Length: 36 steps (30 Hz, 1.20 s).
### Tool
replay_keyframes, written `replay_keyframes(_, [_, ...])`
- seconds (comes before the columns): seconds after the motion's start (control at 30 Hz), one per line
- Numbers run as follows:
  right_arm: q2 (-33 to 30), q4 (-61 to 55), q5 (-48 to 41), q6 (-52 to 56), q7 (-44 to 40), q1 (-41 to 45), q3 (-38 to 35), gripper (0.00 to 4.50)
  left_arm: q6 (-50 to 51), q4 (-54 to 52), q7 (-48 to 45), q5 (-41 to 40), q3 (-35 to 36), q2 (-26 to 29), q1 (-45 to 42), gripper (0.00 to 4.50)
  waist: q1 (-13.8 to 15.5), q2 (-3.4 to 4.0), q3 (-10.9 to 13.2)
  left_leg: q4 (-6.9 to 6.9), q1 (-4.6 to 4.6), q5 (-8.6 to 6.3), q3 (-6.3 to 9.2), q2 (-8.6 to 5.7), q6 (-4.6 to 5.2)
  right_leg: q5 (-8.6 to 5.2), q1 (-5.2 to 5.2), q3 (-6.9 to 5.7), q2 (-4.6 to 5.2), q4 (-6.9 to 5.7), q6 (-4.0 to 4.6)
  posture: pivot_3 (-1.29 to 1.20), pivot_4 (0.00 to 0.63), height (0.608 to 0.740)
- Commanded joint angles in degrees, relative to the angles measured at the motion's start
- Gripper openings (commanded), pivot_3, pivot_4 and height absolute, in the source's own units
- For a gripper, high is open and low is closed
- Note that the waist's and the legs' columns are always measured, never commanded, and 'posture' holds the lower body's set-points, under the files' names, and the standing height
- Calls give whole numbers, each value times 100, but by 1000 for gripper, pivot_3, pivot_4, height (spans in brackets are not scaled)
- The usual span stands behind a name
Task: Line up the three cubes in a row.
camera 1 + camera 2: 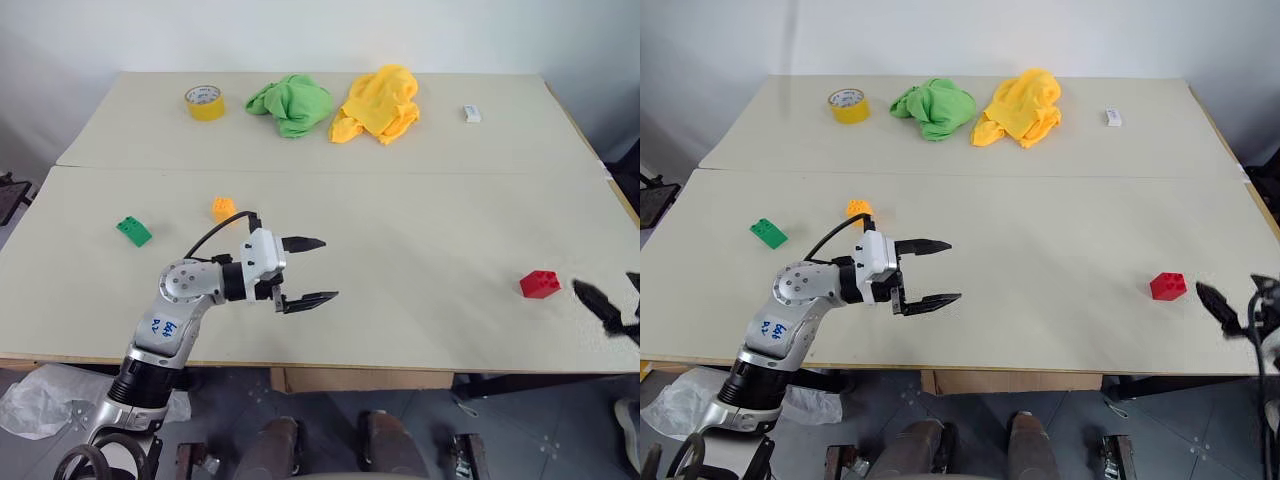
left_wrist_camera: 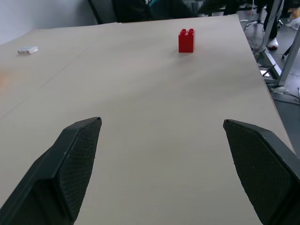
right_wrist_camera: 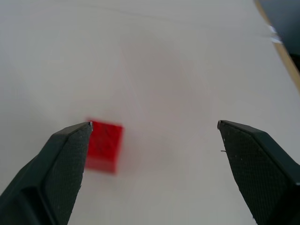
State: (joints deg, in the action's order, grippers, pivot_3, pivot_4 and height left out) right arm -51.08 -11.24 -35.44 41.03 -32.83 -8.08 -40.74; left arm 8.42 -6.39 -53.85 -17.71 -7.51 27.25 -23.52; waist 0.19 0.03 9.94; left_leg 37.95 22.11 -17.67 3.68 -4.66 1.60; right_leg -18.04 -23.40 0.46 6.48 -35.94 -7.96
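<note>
The red cube (image 1: pixel 540 284) stands near the table's right front, the orange-yellow cube (image 1: pixel 223 208) left of centre, and the green cube (image 1: pixel 134 231) farther left. My left gripper (image 1: pixel 330 268) hovers open over the table's middle front, pointing right toward the distant red cube (image 2: pixel 186 40), with the orange-yellow cube just behind its wrist. At the table's right edge my right gripper (image 1: pixel 610 300) is open, a little to the right of the red cube. In the right wrist view the red cube (image 3: pixel 104 145) sits just inside the left finger, mostly between the two.
Along the back of the table (image 1: pixel 420 230) lie a yellow tape roll (image 1: pixel 204 102), a green cloth (image 1: pixel 291 103), a yellow cloth (image 1: pixel 377 103) and a small white object (image 1: pixel 471 114). A seam runs across the tabletop behind the cubes.
</note>
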Motion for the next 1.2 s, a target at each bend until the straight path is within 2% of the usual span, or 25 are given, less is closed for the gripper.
replay_keyframes(0.03, [-663,90,160,1093,90,159,549,4500,-133,-101,39,2,55,-42,57,4419,48,0,0,0,4,0,4,-2,0,0,1,0,1,0,0,0,150,740])
replay_keyframes(0.1, [-751,267,246,1376,220,397,815,4500,-125,-117,54,16,18,-72,61,4419,94,-3,1,6,5,-1,3,-5,2,0,2,-2,3,0,-1,0,150,740])
replay_keyframes(0.23, [-495,627,36,1879,269,1031,1021,4500,-129,-243,130,54,12,-81,168,4419,133,-4,1,9,8,-1,3,-14,4,1,0,-4,7,4,-2,0,150,740])
replay_keyframes(0.5, [-424,1390,652,1580,260,1664,1781,4500,-167,-229,290,154,47,-82,221,4419,120,-3,1,10,9,-1,2,-13,4,1,-2,-5,4,2,-2,0,150,740])
replay_keyframes(0.63, [-323,1670,763,1472,250,2012,1904,3651,-175,-295,311,187,53,-41,251,4500,113,-3,1,11,9,-1,0,-13,3,1,-4,-5,3,1,-2,0,150,740])
replay_keyframes(0.83, [-341,1602,852,1252,-51,2043,2062,1717,-159,-337,420,216,178,51,329,4500,117,-3,1,10,9,-1,0,-12,3,1,-4,-5,4,1,-2,0,150,740])
replay_keyframes(0.87, [-565,1444,908,931,-547,1943,2299,1498,-108,-365,528,188,318,82,434,4500,117,-3,1,10,9,-1,0,-12,3,1,-4,-5,3,1,-2,0,150,740])
replay_keyframes(0.93, [-904,1281,1088,37,-1572,2017,2795,1527,-75,-376,642,183,525,188,640,4500,80,0,0,8,9,-1,-1,-12,3,1,-8,-4,3,1,-2,0,150,740])
replay_keyframes(1.0, [-1007,1345,1242,-714,-2225,2259,3130,1527,-86,-344,651,202,577,247,715,4500,32,-1,0,4,9,-1,-10,-4,3,1,-11,0,-4,1,-3,0,150,740])
replay_keyframes(1.1, [-754,1548,1331,-2022,-3507,3193,3753,1527,-140,-285,617,247,595,335,800,4500,-48,-1,1,9,7,0,-11,-4,0,2,-10,-1,-6,1,-3,0,150,740])
replay_keyframes(1.2, [-210,2169,1891,-1821,-4041,4743,4853,1527,-192,-318,599,255,617,380,897,4500,-83,-6,4,10,2,-3,-17,8,-6,3,-10,0,-10,4,-5,0,150,740])
